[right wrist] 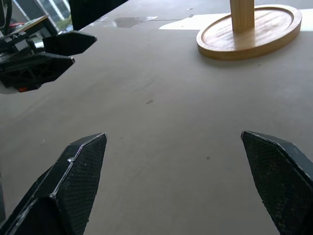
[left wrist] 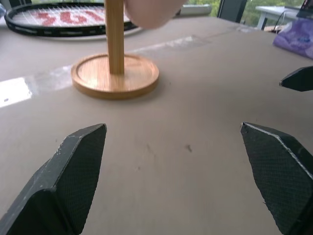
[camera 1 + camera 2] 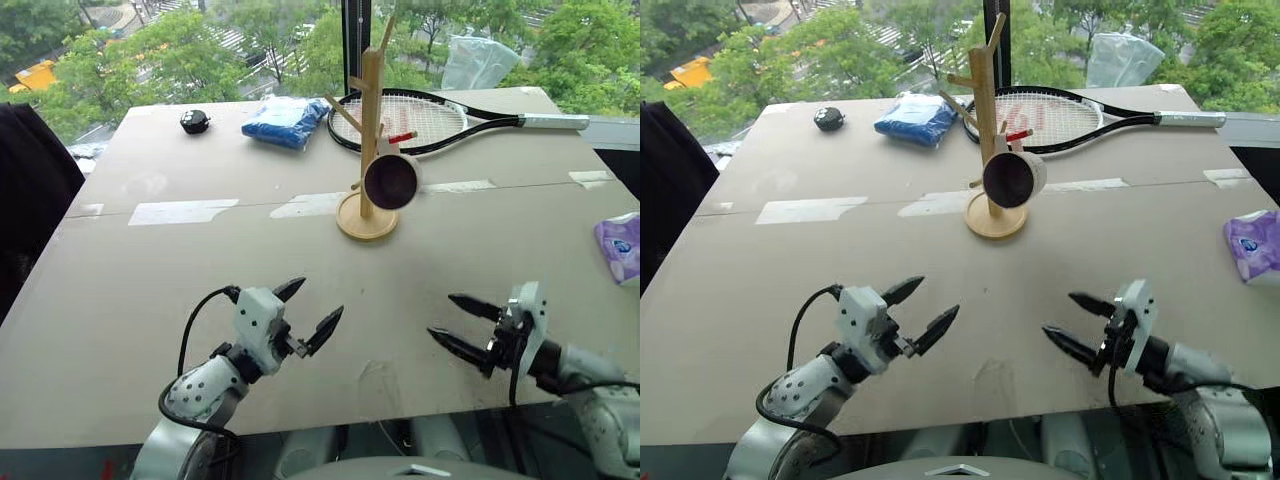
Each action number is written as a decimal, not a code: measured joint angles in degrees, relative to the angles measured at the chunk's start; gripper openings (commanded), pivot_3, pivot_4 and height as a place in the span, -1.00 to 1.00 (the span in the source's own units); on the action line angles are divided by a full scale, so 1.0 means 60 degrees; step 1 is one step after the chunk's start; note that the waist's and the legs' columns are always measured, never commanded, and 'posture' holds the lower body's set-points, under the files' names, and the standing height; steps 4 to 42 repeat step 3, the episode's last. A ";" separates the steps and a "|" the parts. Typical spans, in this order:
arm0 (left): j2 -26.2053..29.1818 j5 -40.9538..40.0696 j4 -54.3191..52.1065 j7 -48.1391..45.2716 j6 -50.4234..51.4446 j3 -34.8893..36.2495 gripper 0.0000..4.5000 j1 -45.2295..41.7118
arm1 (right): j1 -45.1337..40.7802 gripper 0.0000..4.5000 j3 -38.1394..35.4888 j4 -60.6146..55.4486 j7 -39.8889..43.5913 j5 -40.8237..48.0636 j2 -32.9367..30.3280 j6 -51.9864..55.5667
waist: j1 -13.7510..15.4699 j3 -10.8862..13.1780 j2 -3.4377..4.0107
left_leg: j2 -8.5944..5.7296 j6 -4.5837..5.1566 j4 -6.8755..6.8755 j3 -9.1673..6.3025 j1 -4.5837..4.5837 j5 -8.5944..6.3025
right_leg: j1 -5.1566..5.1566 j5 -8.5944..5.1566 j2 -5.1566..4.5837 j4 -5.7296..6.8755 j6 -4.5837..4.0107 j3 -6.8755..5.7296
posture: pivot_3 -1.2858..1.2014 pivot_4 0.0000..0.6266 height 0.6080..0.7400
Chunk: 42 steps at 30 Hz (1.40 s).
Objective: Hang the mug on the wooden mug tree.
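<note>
a grey table [image 3: 250,300] seen from above the robot's arms. the wooden mug tree [image 3: 369,130] stands upright on its round base a little past the table's middle, toward twelve o'clock from the grippers. the mug [image 3: 392,180] hangs on a low peg of the tree, tipped on its side so its dark inside faces the camera, above the base and just at three o'clock of the pole.

behind the tree, at twelve to one o'clock, a tennis racket [image 3: 440,120] lies flat, its handle pointing to three o'clock. a blue packet [image 3: 284,121] lies at eleven o'clock of the tree, and a small black object [image 3: 194,122] further toward ten o'clock. a purple packet [image 3: 620,246] sits at the table's edge at three o'clock.

the left gripper [image 3: 318,312] hovers near the table's near edge at seven o'clock of the tree, fingers spread, grasping nothing. the right gripper [image 3: 462,325] is at five o'clock of the tree, fingers also spread and empty. the two grippers point toward each other, well apart from the tree.
</note>
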 measured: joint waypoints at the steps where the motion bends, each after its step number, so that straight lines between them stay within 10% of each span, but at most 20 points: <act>1: 0.0030 0.0037 0.0052 -0.0084 -0.0032 0.0027 1.00 0.0006 | 0.0087 0.98 0.0049 0.0002 -0.0174 -0.0200 0.0022 -0.0365 | -0.0022 0.0015 -0.0013 | 0.0004 -0.0025 0.0000 0.0006 0.0009 -0.0014 | 0.0046 -0.0001 -0.0007 -0.0005 0.0000 -0.0003 | 0.03 -0.52 1.00; 42: 0.0116 0.0162 0.0232 -0.0208 -0.0173 0.0099 1.00 0.0074 | 0.0083 0.98 0.0058 0.0012 -0.0596 -0.0467 0.0208 -0.1103 | -0.0092 0.0019 -0.0059 | 0.0026 -0.0029 0.0001 0.0005 0.0031 -0.0016 | 0.0081 -0.0003 -0.0012 -0.0009 0.0000 -0.0007 | 0.03 -0.52 1.00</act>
